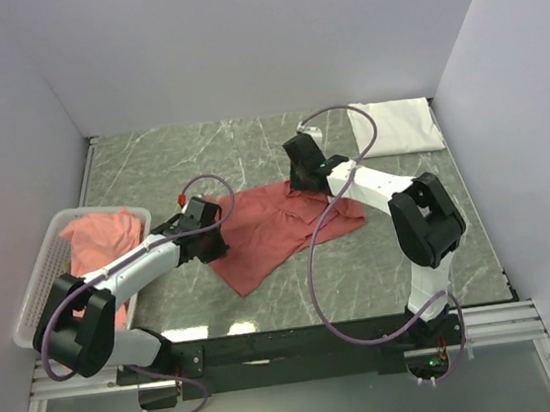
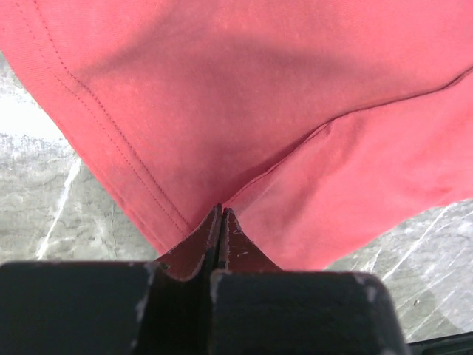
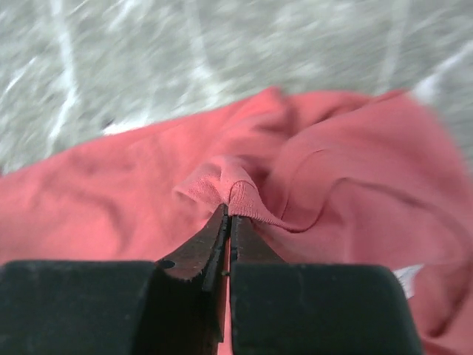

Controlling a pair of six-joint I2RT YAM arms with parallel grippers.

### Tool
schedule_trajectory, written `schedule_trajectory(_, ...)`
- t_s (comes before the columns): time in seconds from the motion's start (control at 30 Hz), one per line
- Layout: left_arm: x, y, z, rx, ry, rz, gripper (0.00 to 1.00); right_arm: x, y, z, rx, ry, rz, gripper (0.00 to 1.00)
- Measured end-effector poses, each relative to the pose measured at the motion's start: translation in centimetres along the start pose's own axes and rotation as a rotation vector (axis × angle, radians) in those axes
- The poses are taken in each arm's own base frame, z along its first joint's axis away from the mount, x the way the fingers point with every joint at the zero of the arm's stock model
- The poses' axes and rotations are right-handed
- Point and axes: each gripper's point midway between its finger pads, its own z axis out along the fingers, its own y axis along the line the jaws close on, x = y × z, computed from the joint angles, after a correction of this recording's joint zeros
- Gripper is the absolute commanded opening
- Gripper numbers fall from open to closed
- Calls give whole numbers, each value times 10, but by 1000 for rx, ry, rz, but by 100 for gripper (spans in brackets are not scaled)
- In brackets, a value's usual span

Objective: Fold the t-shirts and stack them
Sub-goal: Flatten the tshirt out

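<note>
A coral-red t-shirt (image 1: 273, 228) lies spread and rumpled on the marble table between both arms. My left gripper (image 1: 213, 235) is shut on its left edge; in the left wrist view the fingertips (image 2: 220, 213) pinch the hem fabric (image 2: 244, 126). My right gripper (image 1: 304, 185) is shut on the shirt's far edge, and the right wrist view shows a ribbed fold (image 3: 235, 189) bunched at the tips (image 3: 228, 214). A second coral t-shirt (image 1: 96, 244) sits crumpled in the basket. A white folded t-shirt (image 1: 397, 124) lies at the back right.
The white mesh basket (image 1: 40, 282) stands at the left edge of the table. Grey walls close in the back and both sides. Purple cables loop over each arm.
</note>
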Motion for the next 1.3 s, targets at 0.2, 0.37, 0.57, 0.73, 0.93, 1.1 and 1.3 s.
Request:
schedule_trajectory(0.2,0,1,-7,3,-2,-1,1,-41,-68,10,111,-26,90,0)
schedule_trajectory(0.37,-4,-1,-18,18,-26,-7,1,-83,-122,9,185,-74,181,0)
schedule_trajectory(0.57,-13,0,-33,38,-63,-31,1,-89,-143,9,187,-60,222,22)
schedule_trajectory(0.73,-18,1,-38,45,-78,-43,1,-78,-139,1,161,-37,217,52)
schedule_trajectory(0.93,-15,3,-37,43,-70,-43,1,-47,-112,-38,111,-38,151,55)
schedule_trajectory(1.1,-15,3,-37,44,-69,-43,1,-4,-67,-59,10,-16,62,55)
schedule_trajectory(1.3,-14,2,-37,50,-63,-43,1,45,-75,-46,44,85,32,56)
